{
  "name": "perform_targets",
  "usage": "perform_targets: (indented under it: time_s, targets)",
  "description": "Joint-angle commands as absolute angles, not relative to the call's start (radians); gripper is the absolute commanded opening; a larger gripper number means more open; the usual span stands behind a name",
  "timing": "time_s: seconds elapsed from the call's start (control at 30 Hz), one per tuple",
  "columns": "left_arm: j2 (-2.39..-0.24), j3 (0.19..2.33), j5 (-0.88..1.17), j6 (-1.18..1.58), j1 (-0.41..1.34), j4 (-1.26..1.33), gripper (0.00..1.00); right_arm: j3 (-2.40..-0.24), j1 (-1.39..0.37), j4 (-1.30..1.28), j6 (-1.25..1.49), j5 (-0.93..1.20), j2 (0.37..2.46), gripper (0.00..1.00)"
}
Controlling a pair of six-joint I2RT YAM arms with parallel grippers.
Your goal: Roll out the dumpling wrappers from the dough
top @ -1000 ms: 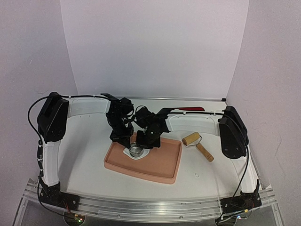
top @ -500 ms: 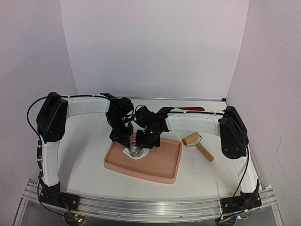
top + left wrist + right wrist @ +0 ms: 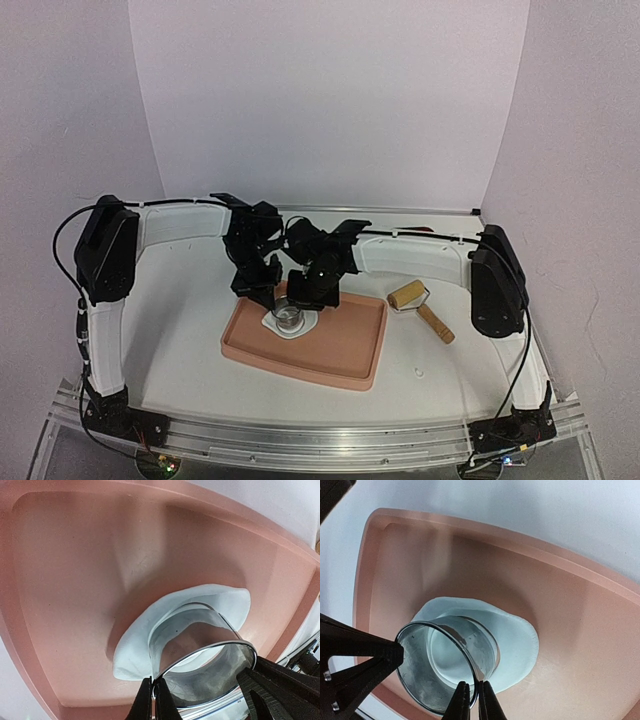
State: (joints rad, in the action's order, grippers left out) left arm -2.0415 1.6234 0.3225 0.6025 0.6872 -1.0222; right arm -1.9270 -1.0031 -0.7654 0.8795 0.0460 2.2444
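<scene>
Your setup sits on a plain white table [image 3: 180,330] boxed in by pale, bare walls [image 3: 330,100], with an aluminium rail [image 3: 320,435] along the near edge. A wooden rolling pin [image 3: 420,308] lies to the right of the tray, not touching it, and something red [image 3: 408,231] peeks out behind your right arm, too hidden to identify.

The tray [image 3: 350,355] is matte salmon pink with rounded corners and a low raised rim. The dough [image 3: 303,326] lies in its back left part as a soft, smooth white sheet with an irregular outline. The shiny metal ring cutter [image 3: 288,317] stands on it.

From above, both grippers just look bunched over the ring. The wrist views show the rest. Your left gripper [image 3: 153,700] has its thin tips pressed onto the ring's wall [image 3: 200,645], and the dough [image 3: 215,600] curls up a bit on the far side. Your right gripper [image 3: 472,700] pinches the rim [image 3: 445,665] the same way. That view also looks down inside the ring at a round white patch. I can't tell if it's cut free of the dough [image 3: 515,640].
</scene>
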Motion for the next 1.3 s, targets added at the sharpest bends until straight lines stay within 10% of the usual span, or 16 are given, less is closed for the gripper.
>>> perform_targets:
  time_s: [0.0, 0.53, 1.27]
  targets:
    - [-1.979, 1.684, 0.26, 0.621, 0.67, -1.004, 0.0, -1.985, -1.025, -0.839, 0.871, 0.066, 2.21, 0.09]
    - [-1.75, 1.62, 0.128, 0.668, 0.638, -1.093, 0.0, -2.091, -0.967, -0.896, 0.856, 0.048, 2.089, 0.24]
    - [-1.45, 1.008, 0.181, 0.673, 0.236, -0.97, 0.0, -1.784, -0.887, -0.799, 0.822, 0.183, 1.977, 0.42]
